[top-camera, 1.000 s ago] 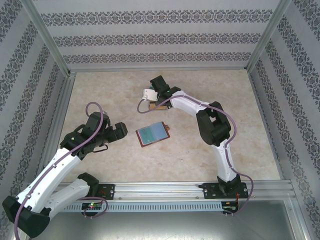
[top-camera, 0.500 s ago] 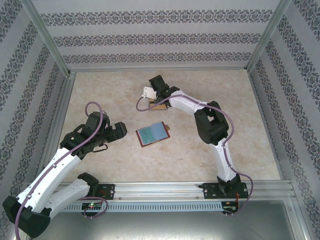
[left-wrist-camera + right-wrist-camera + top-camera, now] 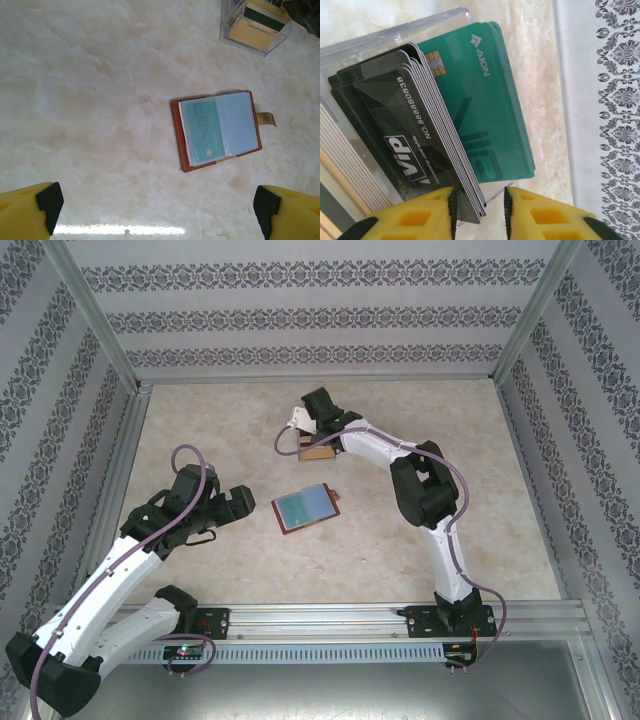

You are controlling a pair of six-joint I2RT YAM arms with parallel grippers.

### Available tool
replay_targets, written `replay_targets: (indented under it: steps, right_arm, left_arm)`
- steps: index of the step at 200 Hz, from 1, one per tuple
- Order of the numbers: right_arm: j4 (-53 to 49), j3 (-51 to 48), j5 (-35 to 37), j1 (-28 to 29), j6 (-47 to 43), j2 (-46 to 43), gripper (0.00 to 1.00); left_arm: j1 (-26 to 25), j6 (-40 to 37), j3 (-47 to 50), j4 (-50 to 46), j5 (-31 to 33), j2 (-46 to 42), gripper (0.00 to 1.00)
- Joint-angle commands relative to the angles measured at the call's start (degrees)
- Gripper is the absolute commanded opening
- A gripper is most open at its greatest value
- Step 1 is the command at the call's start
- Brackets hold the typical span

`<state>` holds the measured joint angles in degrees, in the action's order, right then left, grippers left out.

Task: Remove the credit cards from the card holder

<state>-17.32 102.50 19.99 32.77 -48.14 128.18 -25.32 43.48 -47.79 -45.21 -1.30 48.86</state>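
The brown card holder (image 3: 306,508) lies open mid-table, blue-grey sleeve pages up. A teal credit card (image 3: 202,127) sits in the left sleeve of the card holder (image 3: 217,131). My left gripper (image 3: 240,502) hovers to its left, open wide and empty, with its fingertips (image 3: 47,200) low in the left wrist view. My right gripper (image 3: 304,426) is at the far side, over a clear plastic box (image 3: 318,451). Its jaws (image 3: 479,202) stand slightly apart around the edge of a stack of black VIP cards (image 3: 395,130), with a gap at the right pad. Green cards (image 3: 480,100) stand behind.
The clear stepped box (image 3: 255,25) also holds tan and pale cards (image 3: 340,165). A patterned wall (image 3: 615,100) rises close behind it. Metal frame rails (image 3: 330,615) edge the marble table (image 3: 220,430).
The right gripper's jaws have parted at the box, and it has shifted slightly farther back. The left arm and the card holder have not moved.
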Motion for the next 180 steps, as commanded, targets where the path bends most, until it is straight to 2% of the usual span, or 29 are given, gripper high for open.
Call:
replay_targets:
  steps: [1, 29, 61, 88, 97, 115, 129, 147, 180]
  right_arm:
    - [-1.85, 0.42, 0.40, 0.07, 5.66, -5.89, 0.35]
    - [-3.58, -3.80, -0.36, 1.41, 12.08, -11.31, 0.37]
    - [-6.80, -10.99, -4.32, 3.08, 23.93, -18.91, 0.39]
    - [-10.12, -17.65, -9.47, 4.01, 34.78, -24.49, 0.39]
    - [-10.82, -19.91, -12.12, 4.11, 38.89, -25.97, 0.36]
    - [-11.70, -23.65, -18.78, 4.10, 47.27, -27.45, 0.21]
    - [-13.20, -25.67, -23.05, 4.30, 51.86, -27.13, 0.16]
    - [-12.53, -29.28, -26.68, 4.57, 55.28, -26.16, 0.14]
    - [-10.46, -34.21, -25.94, 4.97, 58.47, -24.77, 0.16]
  left_arm:
    - [0.88, -0.42, 1.46, 3.09, -1.58, -0.45, 1.00]
    - [0.81, 0.17, 3.16, 6.85, -4.10, 0.82, 1.00]
    - [0.88, 1.70, 5.43, 13.02, -8.82, 4.32, 1.00]
    - [0.80, 4.67, 7.81, 19.06, -12.19, 8.36, 0.95]
    - [0.85, 5.67, 8.70, 21.46, -13.49, 9.71, 0.91]
    - [0.82, 7.87, 10.44, 25.60, -14.94, 12.04, 0.87]
    - [0.84, 9.04, 11.12, 28.01, -15.77, 13.91, 0.85]
    - [0.88, 10.02, 11.45, 30.09, -16.78, 16.53, 0.83]
    - [0.77, 10.48, 11.45, 33.02, -18.24, 20.16, 0.83]
